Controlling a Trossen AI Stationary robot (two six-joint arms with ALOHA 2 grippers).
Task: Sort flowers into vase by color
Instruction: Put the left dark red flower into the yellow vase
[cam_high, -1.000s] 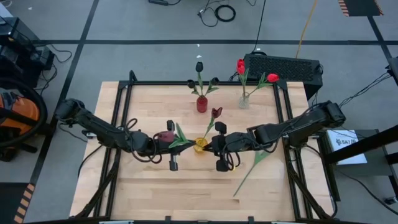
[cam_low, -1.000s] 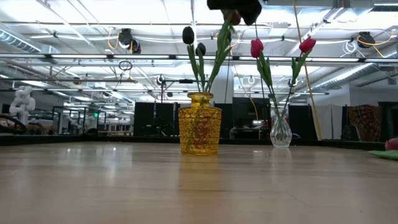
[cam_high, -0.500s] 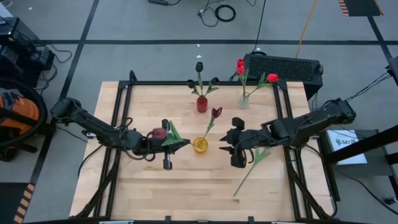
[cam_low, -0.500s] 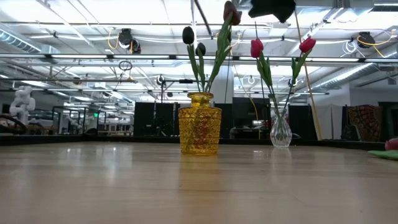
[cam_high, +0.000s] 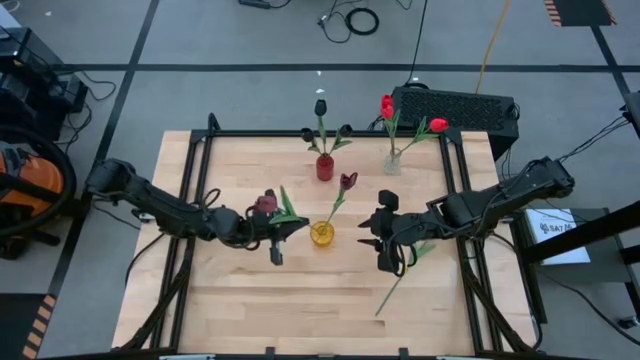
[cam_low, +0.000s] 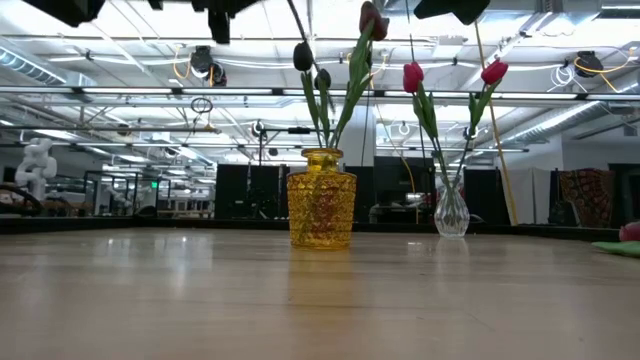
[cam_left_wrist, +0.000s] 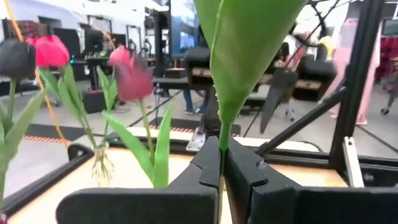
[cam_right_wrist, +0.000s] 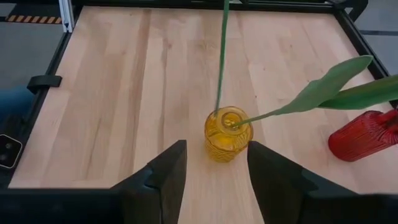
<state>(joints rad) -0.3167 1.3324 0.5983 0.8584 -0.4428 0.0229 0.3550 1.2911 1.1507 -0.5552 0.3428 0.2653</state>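
My left gripper (cam_high: 300, 226) is shut on a maroon tulip (cam_high: 265, 205) just left of the yellow vase (cam_high: 322, 233). That tulip's stem (cam_right_wrist: 221, 56) runs down to the rim of the vase's mouth. Another maroon tulip (cam_high: 347, 181) stands with its stem in the yellow vase, leaning toward the far edge. My right gripper (cam_right_wrist: 216, 149) is open to the right of the vase and above it, holding nothing. Dark tulips stand in a red vase (cam_high: 325, 167) and red tulips in a clear vase (cam_high: 392, 162). My left gripper pinches the tulip's thin green stem (cam_left_wrist: 221, 146) between its two fingers, just under a broad leaf (cam_left_wrist: 242, 56). The fingers come about level from the table's left and lie across the stem. The tulip is lifted and leans back over the gripper.
One more tulip (cam_high: 400, 280) lies on the table under my right arm, near the right front. A black frame (cam_high: 455, 190) borders the wooden table (cam_high: 230, 310). A dark box (cam_high: 455, 108) stands behind the far right corner.
My right gripper has opened, let go of the tulip my left gripper now holds and drawn back toward the table's right edge. The other tulip stays in the yellow vase. My left gripper has come down beside the vase with its tulip.
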